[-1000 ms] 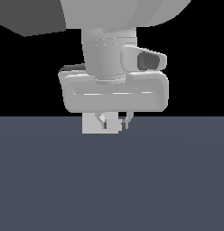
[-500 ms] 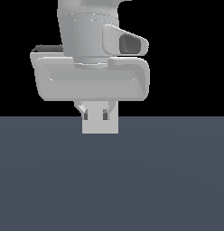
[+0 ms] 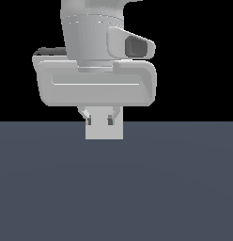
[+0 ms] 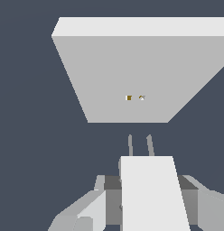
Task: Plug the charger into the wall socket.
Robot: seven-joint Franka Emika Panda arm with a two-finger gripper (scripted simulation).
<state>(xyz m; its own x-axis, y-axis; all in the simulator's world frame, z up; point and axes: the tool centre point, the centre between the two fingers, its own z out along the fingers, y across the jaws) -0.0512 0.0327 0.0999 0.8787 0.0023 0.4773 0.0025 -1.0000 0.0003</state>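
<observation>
A plain white box-shaped charger, with two thin grey prongs jutting from its front end, fills the lower centre of the wrist view. The pincer is clenched on it, one grey finger pressed to each side. Just beyond the prongs, apart from them, is the wall socket, a flat light-grey square panel with two tiny orange dots at its middle, on the dark grey bench.
</observation>
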